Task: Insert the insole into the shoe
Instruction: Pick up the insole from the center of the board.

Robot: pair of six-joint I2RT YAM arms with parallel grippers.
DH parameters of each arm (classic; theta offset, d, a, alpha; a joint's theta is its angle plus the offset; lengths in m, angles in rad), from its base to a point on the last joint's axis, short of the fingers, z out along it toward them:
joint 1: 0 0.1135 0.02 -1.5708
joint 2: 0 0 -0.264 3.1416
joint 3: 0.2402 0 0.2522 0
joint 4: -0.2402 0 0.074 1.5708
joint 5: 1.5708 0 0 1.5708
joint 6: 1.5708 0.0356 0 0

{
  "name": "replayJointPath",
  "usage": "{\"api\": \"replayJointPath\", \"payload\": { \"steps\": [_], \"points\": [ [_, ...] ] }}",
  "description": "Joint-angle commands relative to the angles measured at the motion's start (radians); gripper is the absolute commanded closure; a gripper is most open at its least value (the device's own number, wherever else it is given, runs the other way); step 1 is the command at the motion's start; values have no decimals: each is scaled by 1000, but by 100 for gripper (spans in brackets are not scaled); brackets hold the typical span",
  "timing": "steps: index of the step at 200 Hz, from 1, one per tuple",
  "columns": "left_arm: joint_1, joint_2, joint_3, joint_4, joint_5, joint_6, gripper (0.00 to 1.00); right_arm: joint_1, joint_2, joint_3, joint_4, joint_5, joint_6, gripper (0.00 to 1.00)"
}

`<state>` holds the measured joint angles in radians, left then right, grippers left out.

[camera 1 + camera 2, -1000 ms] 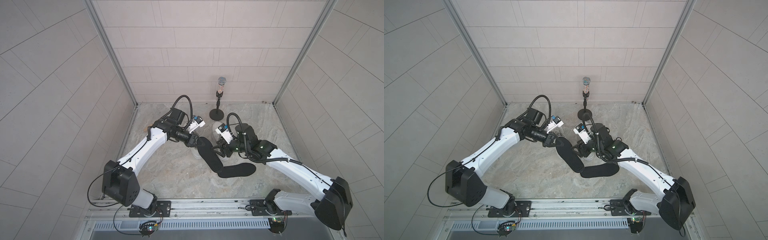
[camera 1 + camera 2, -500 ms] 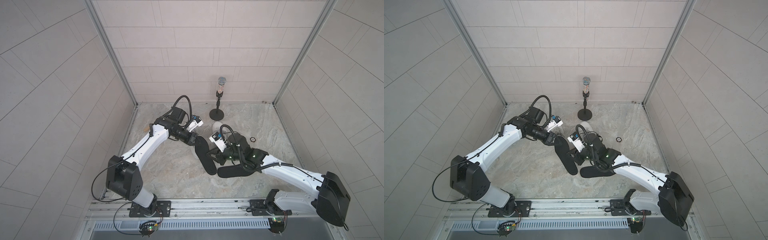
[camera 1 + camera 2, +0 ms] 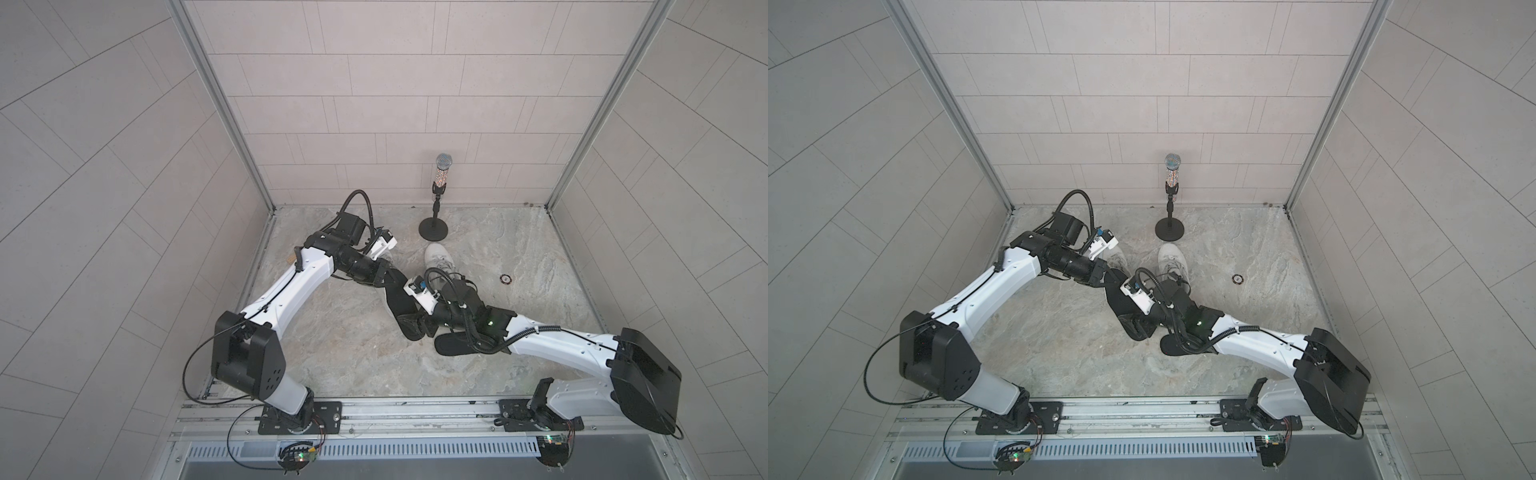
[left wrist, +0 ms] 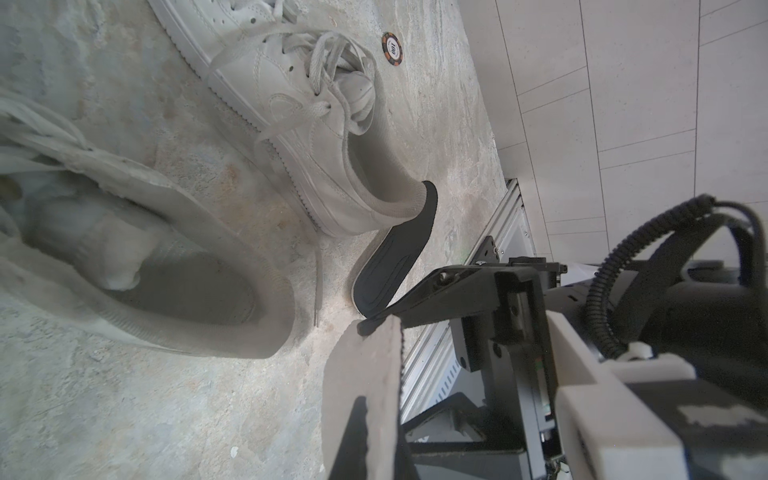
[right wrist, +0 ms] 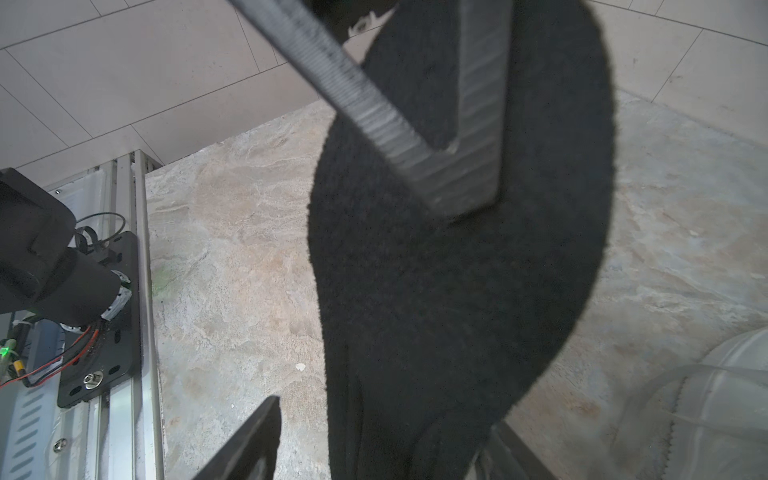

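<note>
Arms (image 3: 299, 286) angled inward, left fingers (image 4: 365, 374) clenched on insole (image 5: 457, 291), right fingers (image 5: 253, 440) released around it.

You have soft, even light from above in both top views: the marbled table (image 3: 353, 365) and the tiled walls read bright and evenly exposed, and the arms cast only faint, blurred shadows. The wall seams run straight out to the frame edges. In the left wrist view the nearer shoe (image 4: 124, 257) is blurred, while the farther shoe (image 4: 299, 124) and the chip (image 4: 392, 49) stay sharp. In the right wrist view the insole (image 5: 457, 311) is a near-featureless black mass, and a finger (image 5: 395, 124) of the right tool (image 5: 363, 299) looks soft.
</note>
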<state>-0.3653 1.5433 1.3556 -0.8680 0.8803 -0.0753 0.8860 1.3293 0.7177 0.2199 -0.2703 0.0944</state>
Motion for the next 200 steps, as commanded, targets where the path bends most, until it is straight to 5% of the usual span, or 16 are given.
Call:
{"api": "replayJointPath", "payload": {
  "steps": [1, 90, 200],
  "points": [
    [12, -31, 18, 55, 81, -63, 100, 42, 26, 1, 39, 49, -75, 26],
    [12, -85, -21, 50, 36, -97, 100, 57, 64, -14, 193, 107, -36, 15],
    [12, -179, -104, 93, 122, -101, 100, 24, -11, -25, 162, 107, -38, 5]
  ]
}}
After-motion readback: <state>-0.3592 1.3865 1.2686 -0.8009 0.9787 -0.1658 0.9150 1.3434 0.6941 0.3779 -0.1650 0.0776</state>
